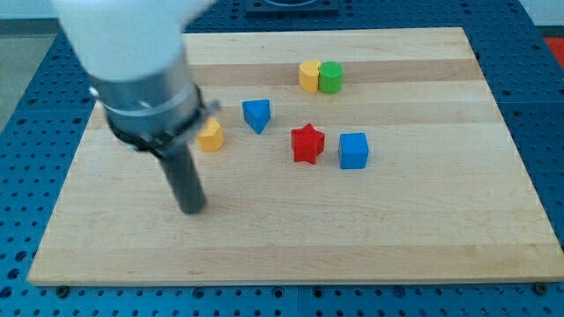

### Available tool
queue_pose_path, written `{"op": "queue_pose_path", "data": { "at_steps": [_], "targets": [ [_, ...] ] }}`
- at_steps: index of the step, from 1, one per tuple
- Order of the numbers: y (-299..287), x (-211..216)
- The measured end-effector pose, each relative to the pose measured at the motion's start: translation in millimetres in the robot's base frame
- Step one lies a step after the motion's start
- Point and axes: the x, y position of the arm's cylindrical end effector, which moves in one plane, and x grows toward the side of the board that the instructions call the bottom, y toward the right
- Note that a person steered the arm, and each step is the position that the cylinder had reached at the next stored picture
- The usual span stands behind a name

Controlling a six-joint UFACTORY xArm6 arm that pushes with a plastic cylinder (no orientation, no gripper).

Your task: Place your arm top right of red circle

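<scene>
My tip (192,210) rests on the wooden board (370,238) at the view's lower left, blurred. No red circle shows in this view; my arm's body hides part of the board's upper left. A red star (307,143) lies near the middle, to the right of and above my tip. A yellow block (210,136) sits just above my tip, close beside the arm's collar. A blue triangle-like block (256,114) lies between the yellow block and the star.
A blue cube (353,151) sits just right of the red star. A yellow block (308,76) and a green block (330,77) touch each other near the view's top. The blue perforated table (542,106) surrounds the board.
</scene>
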Motion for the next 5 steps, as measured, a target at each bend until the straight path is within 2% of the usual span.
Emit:
{"op": "queue_pose_path", "data": {
  "at_steps": [2,3,4,5],
  "targets": [
    [-47.5,-38.3],
    [-34.0,-88.9],
    [-30.7,-117.9],
    [-71.9,-140.4]
  ]
}}
